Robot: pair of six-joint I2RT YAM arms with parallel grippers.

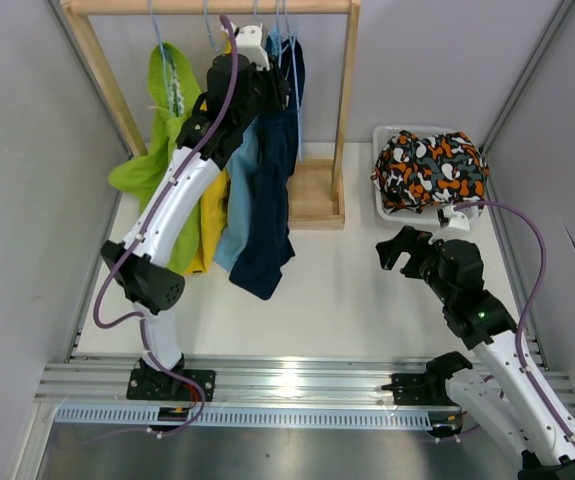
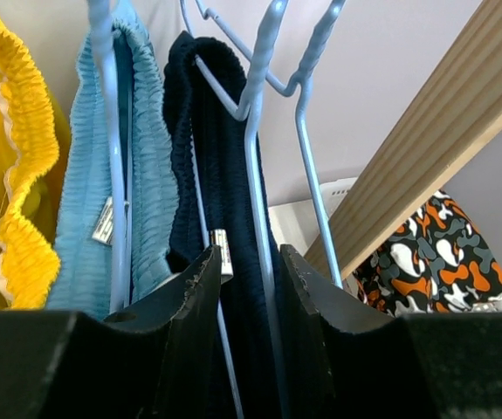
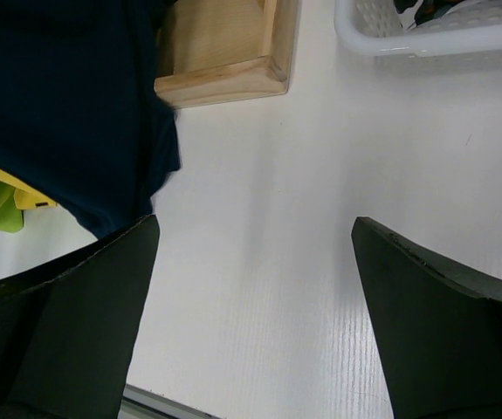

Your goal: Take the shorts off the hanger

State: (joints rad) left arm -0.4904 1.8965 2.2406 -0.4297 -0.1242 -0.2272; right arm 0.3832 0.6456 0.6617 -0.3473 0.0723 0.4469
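Four pairs of shorts hang on light blue wire hangers (image 2: 259,87) from the wooden rack (image 1: 345,100): lime green (image 1: 162,130), yellow (image 1: 210,230), light blue (image 1: 239,210) and navy (image 1: 272,200). My left gripper (image 1: 267,85) is raised to the rail. In the left wrist view its jaws (image 2: 249,253) stand narrow around the navy shorts (image 2: 207,131), with dark fabric and hanger wire filling the gap. The light blue (image 2: 146,157) and yellow (image 2: 24,175) pairs hang to its left. The patterned shorts (image 1: 427,165) lie in a white bin. My right gripper (image 1: 395,250) hovers open and empty over the table (image 3: 255,236).
The white bin (image 1: 379,135) stands at the back right, beside the rack's wooden base (image 1: 317,195). In the right wrist view the base (image 3: 224,52) and the bin's rim (image 3: 425,35) are ahead. Grey walls close in on both sides.
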